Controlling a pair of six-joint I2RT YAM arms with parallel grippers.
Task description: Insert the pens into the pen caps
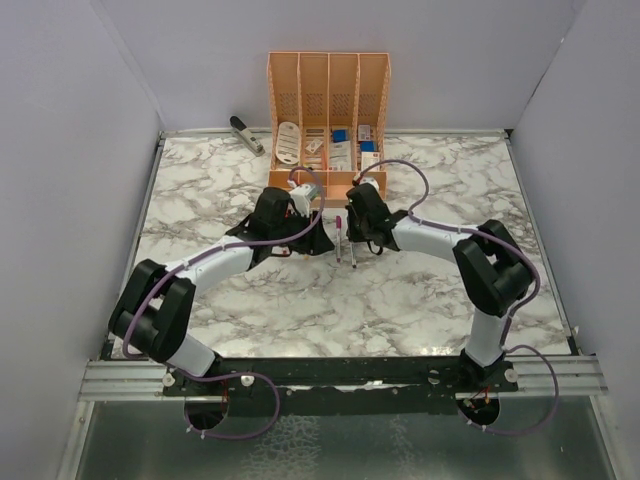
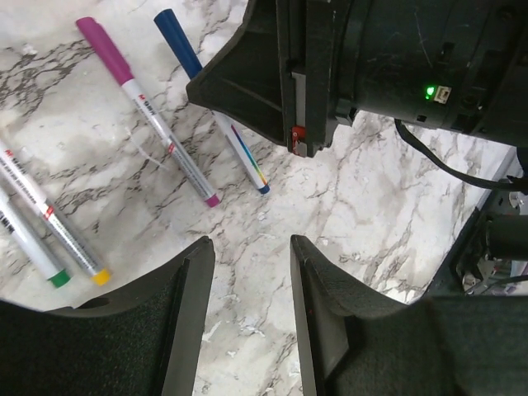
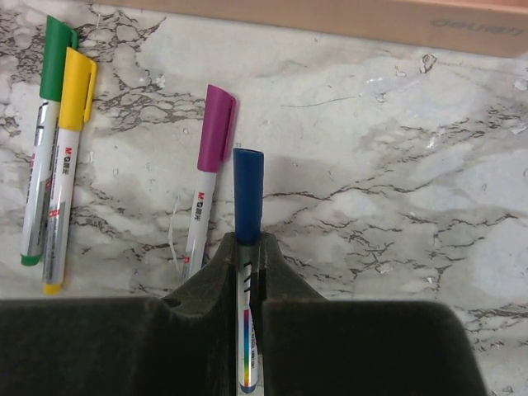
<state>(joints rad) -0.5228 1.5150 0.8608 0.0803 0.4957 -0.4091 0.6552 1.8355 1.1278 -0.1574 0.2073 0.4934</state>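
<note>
My right gripper [image 3: 247,243] is shut on the white barrel of a pen whose blue cap [image 3: 247,194] sticks out beyond the fingertips, low over the marble. Just left of it lies a purple-capped pen [image 3: 216,132], and further left a green-capped pen [image 3: 56,58] and a yellow-capped pen [image 3: 76,82] lie side by side. My left gripper [image 2: 252,243] stands open over bare marble with nothing between its fingers. In its view the purple-capped pen [image 2: 148,115] and the blue-capped pen [image 2: 177,41] lie ahead, the blue one partly behind the right gripper [image 2: 297,82]. No loose cap is visible.
An orange desk organiser [image 1: 328,95] with several compartments stands at the back of the marble table [image 1: 200,180]. A black-and-silver stapler [image 1: 247,135] lies to its left. Both arms meet mid-table, their grippers close together near the pens [image 1: 338,245]. Grey walls enclose the sides.
</note>
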